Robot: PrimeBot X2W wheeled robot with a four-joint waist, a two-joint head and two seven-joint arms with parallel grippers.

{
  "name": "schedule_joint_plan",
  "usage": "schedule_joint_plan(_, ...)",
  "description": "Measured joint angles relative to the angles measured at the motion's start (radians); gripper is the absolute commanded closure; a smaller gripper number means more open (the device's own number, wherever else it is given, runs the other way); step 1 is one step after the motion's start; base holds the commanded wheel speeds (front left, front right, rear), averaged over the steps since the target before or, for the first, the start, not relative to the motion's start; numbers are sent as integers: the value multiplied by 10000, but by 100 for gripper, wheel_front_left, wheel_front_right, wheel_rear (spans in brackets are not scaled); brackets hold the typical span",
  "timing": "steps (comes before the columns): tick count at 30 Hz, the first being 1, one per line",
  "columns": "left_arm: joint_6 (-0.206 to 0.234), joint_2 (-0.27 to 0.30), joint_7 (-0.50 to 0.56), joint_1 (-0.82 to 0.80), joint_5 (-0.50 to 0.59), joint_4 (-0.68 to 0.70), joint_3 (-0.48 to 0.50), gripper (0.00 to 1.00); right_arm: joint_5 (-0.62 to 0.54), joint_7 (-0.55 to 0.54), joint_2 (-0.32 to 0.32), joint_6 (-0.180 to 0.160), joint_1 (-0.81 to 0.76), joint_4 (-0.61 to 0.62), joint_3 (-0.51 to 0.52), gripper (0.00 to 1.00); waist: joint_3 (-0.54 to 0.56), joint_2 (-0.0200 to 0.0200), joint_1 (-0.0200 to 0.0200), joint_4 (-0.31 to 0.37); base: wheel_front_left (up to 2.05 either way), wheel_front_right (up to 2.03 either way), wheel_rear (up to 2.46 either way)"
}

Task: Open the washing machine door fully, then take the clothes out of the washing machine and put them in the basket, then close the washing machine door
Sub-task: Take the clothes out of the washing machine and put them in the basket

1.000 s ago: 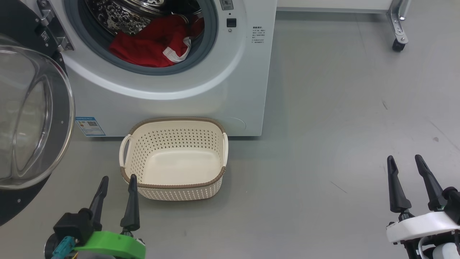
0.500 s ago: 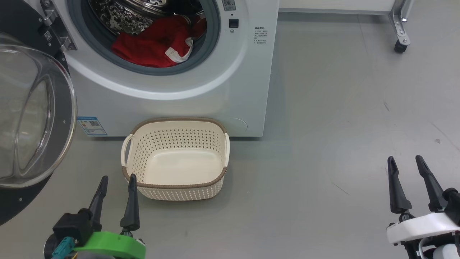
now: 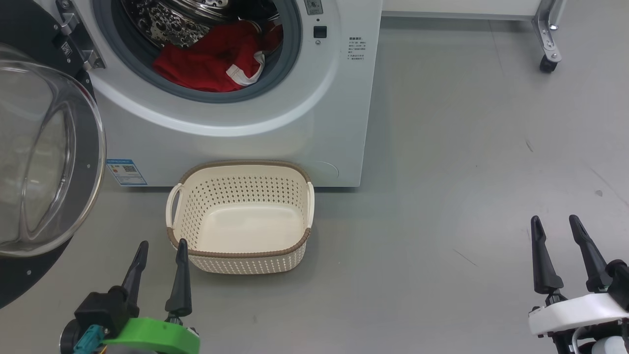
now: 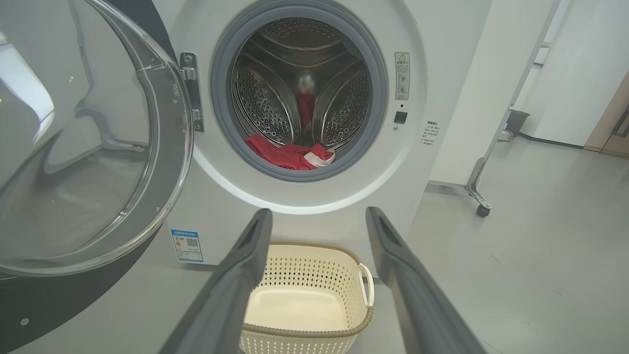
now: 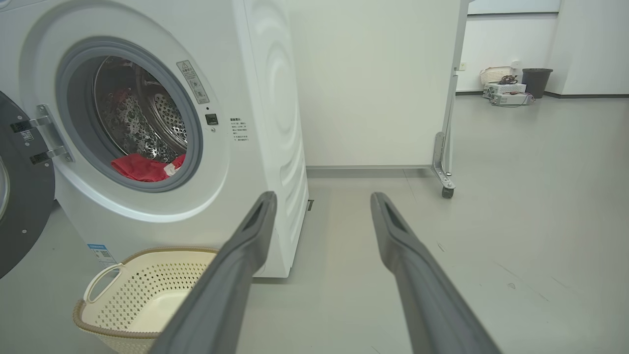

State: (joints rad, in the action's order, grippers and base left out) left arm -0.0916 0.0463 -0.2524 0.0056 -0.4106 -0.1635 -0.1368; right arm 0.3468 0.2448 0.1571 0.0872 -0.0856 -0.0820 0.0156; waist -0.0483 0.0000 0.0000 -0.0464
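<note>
At far left, the large round, black-rimmed washing machine door (image 3: 44, 147), with its bulging clear glass window, is seen swung wide open. Below it, the left gripper (image 3: 162, 242) is held with its two dark fingers spread wide, gripping nothing, just beside the small cream perforated plastic basket (image 3: 236, 254). The brown-rimmed basket is set on the grey floor (image 3: 442, 147) against the big white front-loading washing machine (image 3: 314, 123). The bright red, white-trimmed clothes (image 3: 206, 64) are seen heaped in the perforated steel drum (image 3: 167, 19), at its mouth. At far right, the right gripper (image 3: 554, 219) is likewise held wide and unladen, well apart from the machine.
</note>
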Motion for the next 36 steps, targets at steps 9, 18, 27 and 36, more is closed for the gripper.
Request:
schedule_joint_plan(9,71,-4,0,15,2,2,-13,0,-107,0,-19,42,-13,0,35,0,16,0,0,18,0,0,0)
schedule_joint_plan(18,132,-6,0,18,-4,90,-69,0,-148,0,-36,84,-37,0,59,0,43,0,0,19,0,0,0)
schedule_joint_plan(27,150,-8,0,44,-570,115,-242,0,-148,0,-104,88,-54,-2,61,0,38,0,0,20,2,-2,0)
schedule_joint_plan(36,144,-10,0,45,-748,219,-268,0,-150,0,-146,161,-63,-10,63,0,16,0,0,4,28,-28,0)
